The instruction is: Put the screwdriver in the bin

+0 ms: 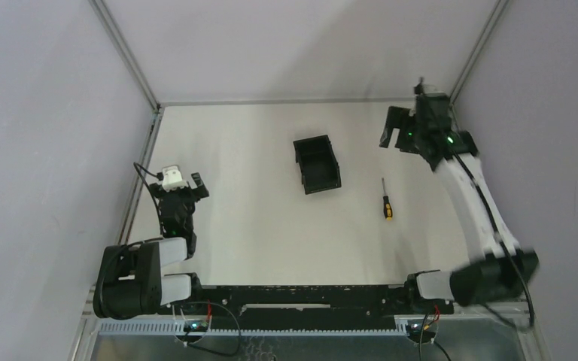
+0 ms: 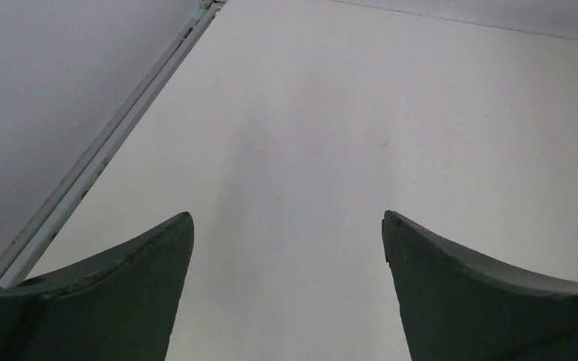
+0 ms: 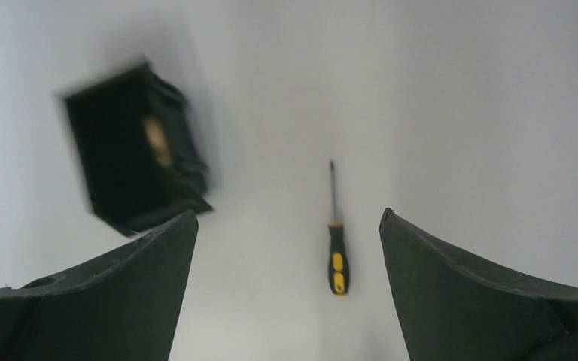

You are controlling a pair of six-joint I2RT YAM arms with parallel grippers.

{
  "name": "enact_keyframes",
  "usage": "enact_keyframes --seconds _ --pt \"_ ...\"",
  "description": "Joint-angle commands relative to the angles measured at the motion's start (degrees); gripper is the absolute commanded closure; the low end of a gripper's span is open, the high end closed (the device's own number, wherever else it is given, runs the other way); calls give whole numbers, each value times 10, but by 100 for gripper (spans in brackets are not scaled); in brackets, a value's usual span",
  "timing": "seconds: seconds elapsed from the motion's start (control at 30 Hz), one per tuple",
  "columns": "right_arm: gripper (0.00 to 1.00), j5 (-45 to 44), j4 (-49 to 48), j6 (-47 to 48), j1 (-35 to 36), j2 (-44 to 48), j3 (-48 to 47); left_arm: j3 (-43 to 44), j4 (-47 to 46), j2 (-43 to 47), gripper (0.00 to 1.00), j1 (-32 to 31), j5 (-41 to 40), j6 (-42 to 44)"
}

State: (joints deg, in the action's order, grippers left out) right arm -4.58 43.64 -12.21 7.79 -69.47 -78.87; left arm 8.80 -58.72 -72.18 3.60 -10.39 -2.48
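Screwdriver (image 1: pixel 386 203) apart from bin (image 1: pixel 320 183), bare table (image 1: pixel 256 226) between; left tool (image 2: pixel 287 218), right tool (image 3: pixel 287 213) agape, empty.

The table (image 1: pixel 256 226) is white and flat, and it fills the middle of the top view. Three pale grey walls stand around it: the left wall (image 1: pixel 38 113) at 9 o'clock, the back wall (image 1: pixel 301 45) at 12 o'clock, and the right wall (image 1: pixel 549 90) at 3 o'clock. A thin metal bar (image 1: pixel 124 53) climbs toward 11 o'clock where two walls meet. A second bar (image 1: pixel 478 53) climbs toward 1 o'clock. A silver rail (image 1: pixel 141 173) runs along the table's edge at 9 o'clock. At 6 o'clock lies a grey metal sheet (image 1: pixel 331 350). The light is soft and even, with only faint grey shadows on the table.
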Motion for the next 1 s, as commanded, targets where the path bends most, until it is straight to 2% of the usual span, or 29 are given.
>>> enact_keyframes --seconds 0.0,0.23,0.4,0.5,0.7,0.77,0.8,0.97 --pt "2 1 171 30 -15 -153 -14 23 -20 0 0 -3 -5 9" --pt "11 6 118 45 -18 -322 13 22 -20 0 0 -4 -4 9" --pt "24 2 77 55 -18 -384 35 22 -20 0 0 -3 -5 9" --pt "36 4 73 57 -18 -409 38 22 -20 0 0 -4 -4 9" --pt "68 2 78 63 -15 -419 47 22 -20 0 0 -3 -4 10" --pt "96 5 86 70 -15 -419 42 22 -20 0 0 -3 -4 9" --pt "100 0 94 75 -15 -418 37 23 -20 0 0 -3 -5 9" --pt "100 -14 194 90 -19 -397 -57 22 -20 0 0 -3 -4 9"
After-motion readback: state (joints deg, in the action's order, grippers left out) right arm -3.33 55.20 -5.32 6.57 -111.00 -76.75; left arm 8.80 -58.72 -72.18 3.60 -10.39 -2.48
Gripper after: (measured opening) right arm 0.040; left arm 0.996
